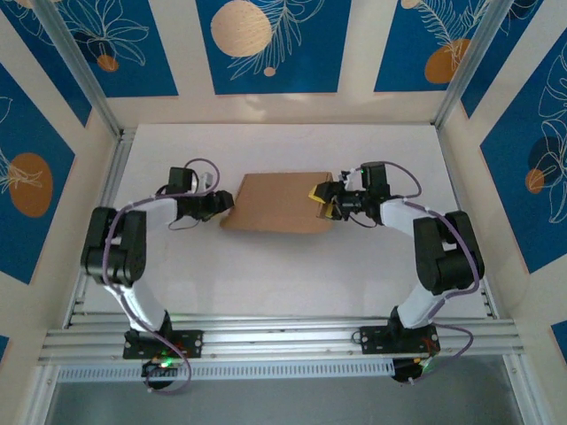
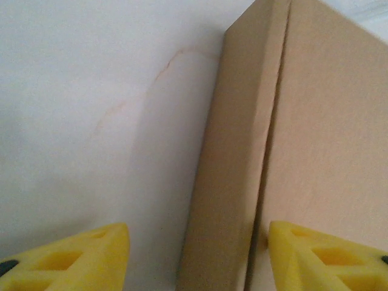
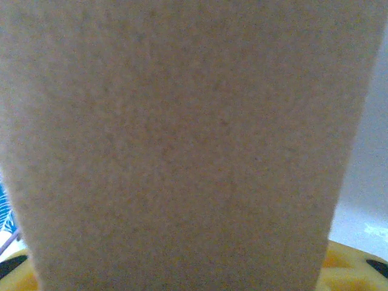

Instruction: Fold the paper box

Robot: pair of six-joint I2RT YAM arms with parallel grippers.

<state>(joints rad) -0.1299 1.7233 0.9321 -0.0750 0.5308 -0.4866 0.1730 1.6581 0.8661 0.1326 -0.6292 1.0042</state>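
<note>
Resting on smooth white table (image 1: 292,274): matte brown creased paper box (image 1: 276,205).

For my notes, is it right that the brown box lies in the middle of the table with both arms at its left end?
Not quite. The box does lie in the middle of the table, but the left arm alone is at its left end; the right arm is at its right end, as the top external view shows.
</note>
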